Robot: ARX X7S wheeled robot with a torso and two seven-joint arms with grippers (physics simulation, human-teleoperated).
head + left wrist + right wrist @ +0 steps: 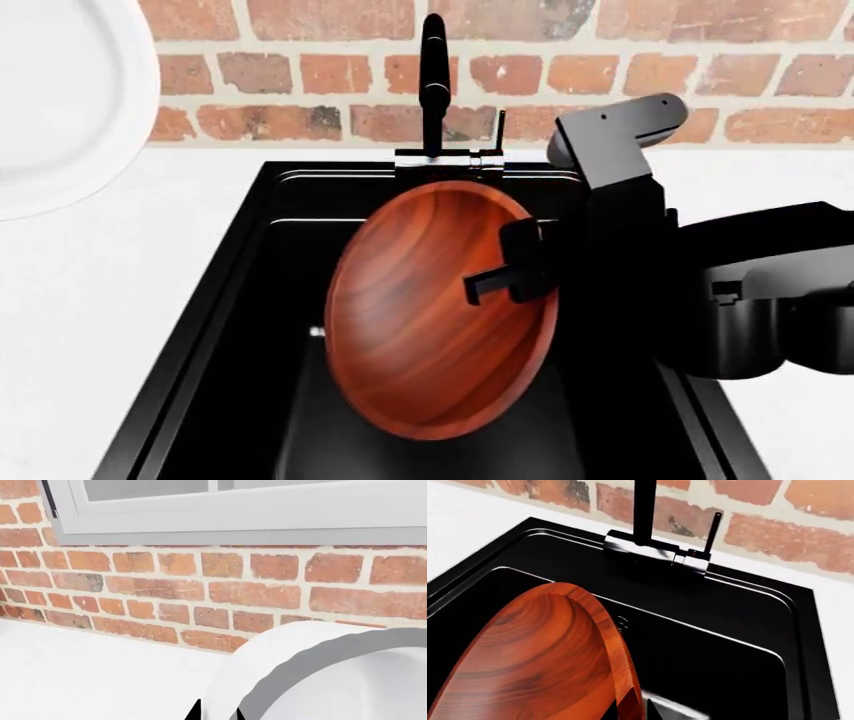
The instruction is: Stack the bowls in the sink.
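My right gripper [518, 272] is shut on the right rim of the wide reddish-brown wooden bowl [427, 310] and holds it steeply tilted above the black sink [260, 265]. In the right wrist view the bowl's rim [620, 680] runs between the two fingertips of that gripper [630, 714]. The glossy white bowl [54, 100] is raised at the head view's upper left, above the counter and close to the camera. In the left wrist view my left gripper [215, 714] is shut on the white bowl's rim [313, 665]. The left gripper itself is out of the head view.
A tall black faucet [434, 80] with a side lever [499, 128] stands at the sink's back edge, just behind the wooden bowl. A brick wall [307, 70] and a grey window frame [233, 515] lie behind. White counter [120, 290] flanks the sink.
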